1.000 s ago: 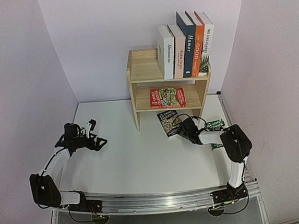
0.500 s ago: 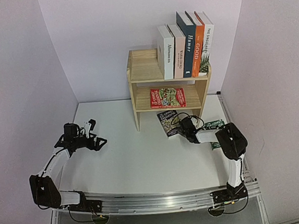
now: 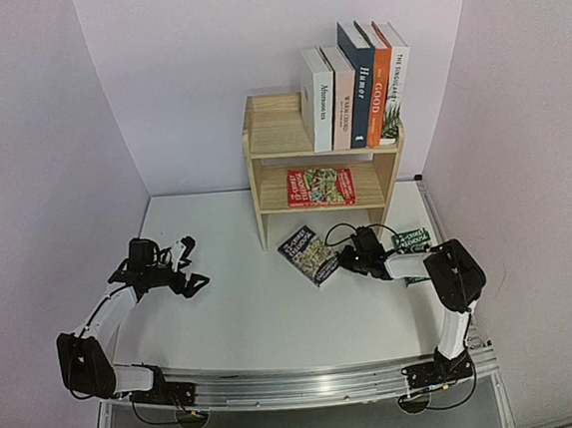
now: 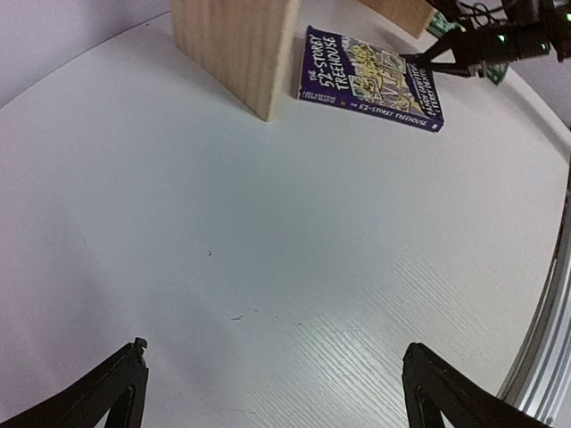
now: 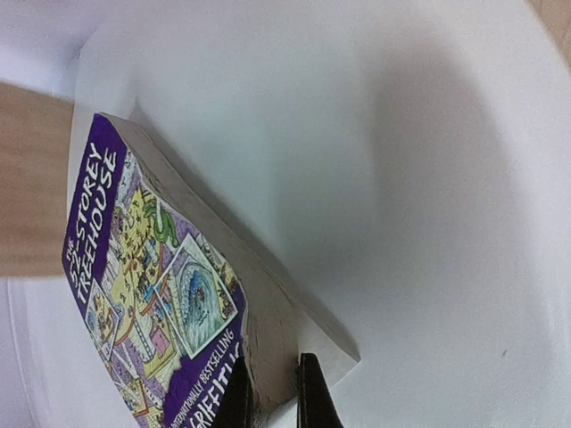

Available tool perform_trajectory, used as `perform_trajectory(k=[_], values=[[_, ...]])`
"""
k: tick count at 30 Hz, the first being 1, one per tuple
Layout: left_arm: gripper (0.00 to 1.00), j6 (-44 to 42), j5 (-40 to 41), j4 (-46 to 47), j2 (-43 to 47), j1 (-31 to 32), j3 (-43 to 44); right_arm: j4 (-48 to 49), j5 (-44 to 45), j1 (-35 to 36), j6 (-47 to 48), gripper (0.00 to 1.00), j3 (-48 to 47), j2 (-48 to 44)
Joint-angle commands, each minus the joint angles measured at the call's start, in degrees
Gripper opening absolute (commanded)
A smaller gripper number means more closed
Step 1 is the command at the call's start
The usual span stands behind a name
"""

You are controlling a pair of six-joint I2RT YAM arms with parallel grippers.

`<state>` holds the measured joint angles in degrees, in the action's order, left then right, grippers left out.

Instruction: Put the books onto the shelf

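Note:
A purple Treehouse book [image 3: 308, 254] [image 4: 370, 78] [image 5: 152, 276] lies just in front of the pine shelf [image 3: 273, 125] [image 4: 236, 45], one corner raised off the table. My right gripper [image 3: 342, 259] [image 5: 272, 392] is shut on that corner's page edge. Several books [image 3: 355, 83] stand upright on the shelf's top tier. A red Treehouse book [image 3: 320, 186] rests on the lower tier. A green book [image 3: 411, 238] lies to the right, partly hidden by my right arm. My left gripper [image 3: 194, 262] [image 4: 274, 357] hangs open over bare table at the left, holding nothing.
White walls close in the table [image 3: 255, 317] on three sides. A small plant [image 3: 391, 125] is printed on the white book at the top tier's right end. The metal rail [image 3: 301, 385] with both arm bases runs along the near edge.
My right gripper has closed on the purple book's corner and swung the book left, away from the shelf foot. The left gripper has shifted slightly right, still open.

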<state>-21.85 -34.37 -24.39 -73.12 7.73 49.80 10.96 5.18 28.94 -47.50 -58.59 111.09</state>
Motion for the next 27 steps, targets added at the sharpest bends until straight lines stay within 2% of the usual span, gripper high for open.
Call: perform_trajectory(k=[1,5,9,13,19,22,27], values=[[1.00,-22.34,3.69,-3.07,-0.02,7.29,-1.40,-10.03,-18.57,3.70,5.90,0.00,5.52,-6.21],[1.00,-36.41,7.34,0.31,-3.22,15.40,-3.98,-10.96,-27.36,7.52,5.16,0.00,6.40,-7.02],[1.00,-45.79,9.41,7.25,-8.06,22.38,-6.14,-10.96,-37.04,10.36,2.37,0.00,2.61,-4.19],[1.00,-52.18,8.20,13.45,-11.54,26.82,-8.30,-11.86,-36.93,11.00,-1.11,0.00,1.63,-4.50],[1.00,-52.88,1.84,8.41,-14.46,32.35,-7.12,-14.56,-35.29,11.72,-8.25,0.00,0.37,-3.49],[1.00,-51.72,1.42,7.54,-14.20,34.40,-7.12,-14.56,-34.57,11.76,-11.22,0.00,-0.08,-3.26],[1.00,-49.57,8.91,18.67,-16.42,37.04,-10.28,-14.56,-37.05,11.97,-12.37,0.00,-2.40,-2.07]])
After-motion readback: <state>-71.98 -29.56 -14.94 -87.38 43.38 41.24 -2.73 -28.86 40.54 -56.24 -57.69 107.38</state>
